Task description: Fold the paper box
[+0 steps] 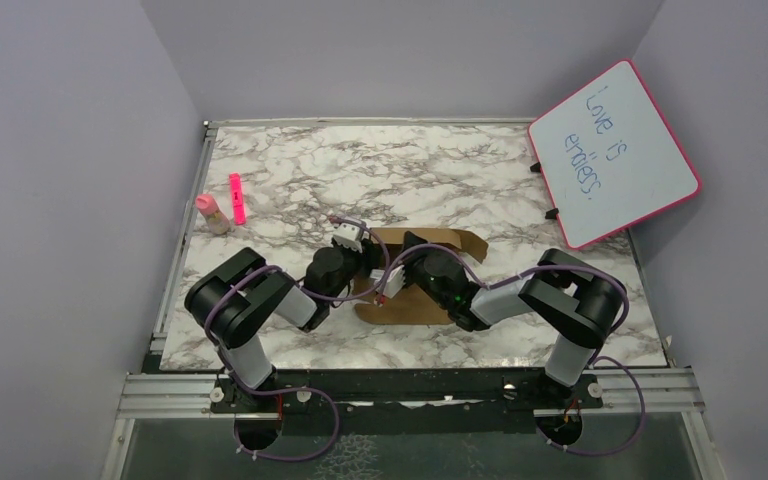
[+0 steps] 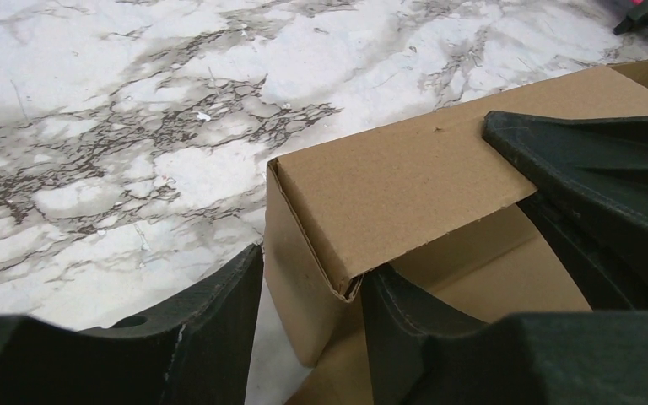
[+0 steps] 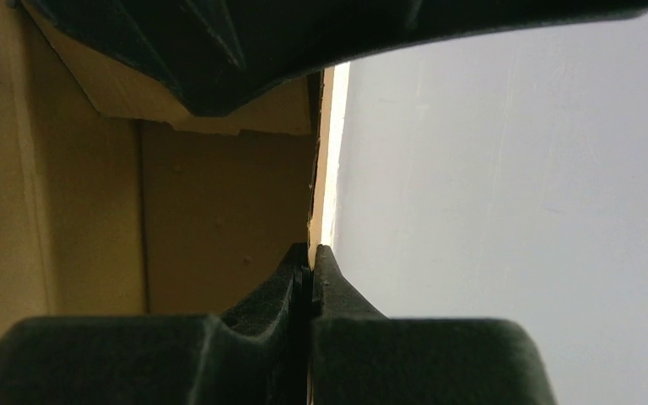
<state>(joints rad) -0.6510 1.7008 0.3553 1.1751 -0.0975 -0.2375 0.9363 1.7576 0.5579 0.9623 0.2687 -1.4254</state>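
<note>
I am clamping my right gripper point(image 3: 310, 253) on the edge of the paper box's flat top panel, steadying it, while my left gripper point(image 2: 312, 270) is straddling the corner wall, jaws apart, likely to crease it. The box is lying in the middle of the marble table point(image 1: 290, 170).

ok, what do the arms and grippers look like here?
The left arm and right arm: matte black housings, a pale grey link above each base, purple cables looped alongside. A white block by the left wrist, a green light on the right forearm. The left gripper and right gripper have black, tapered, matte fingers.
</note>
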